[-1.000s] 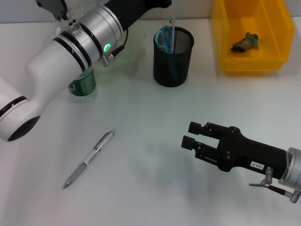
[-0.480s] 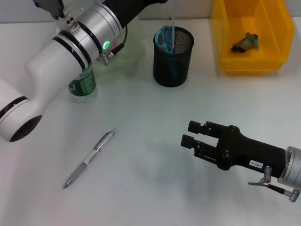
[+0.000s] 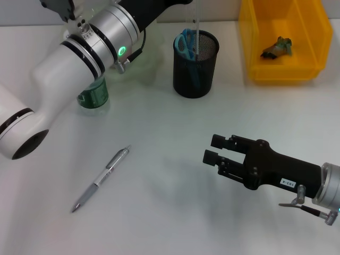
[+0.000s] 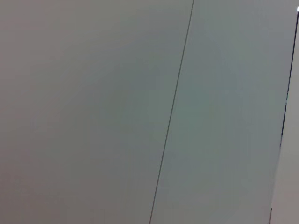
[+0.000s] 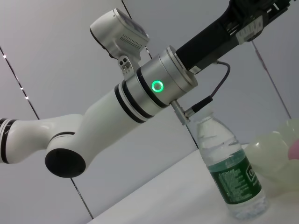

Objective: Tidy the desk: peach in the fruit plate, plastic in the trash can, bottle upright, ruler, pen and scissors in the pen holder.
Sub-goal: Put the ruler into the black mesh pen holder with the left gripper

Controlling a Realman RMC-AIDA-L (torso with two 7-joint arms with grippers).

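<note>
- Silver-grey pen [image 3: 101,180] is seen lying flat on the white desk [image 3: 175,122], on the robot's left side of the near area, apart from everything else.
- Its long axis runs diagonally: the pointed end lies nearer the robot and further left, the other end further away and toward the centre.
- The right claw [image 3: 211,149] is held above the desk with its two fingers parted and nothing between them. Its fingers point toward the pen, which lies well apart to its left.
- The left arm is raised over the far-left corner above the upright bottle [image 3: 94,97]; whether the left claw is open cannot be told.
- The right claw is judged the nearer to the pen.
- The pen holder [image 3: 196,64] stands at the far centre, already carrying the scissors [image 3: 185,43].
</note>
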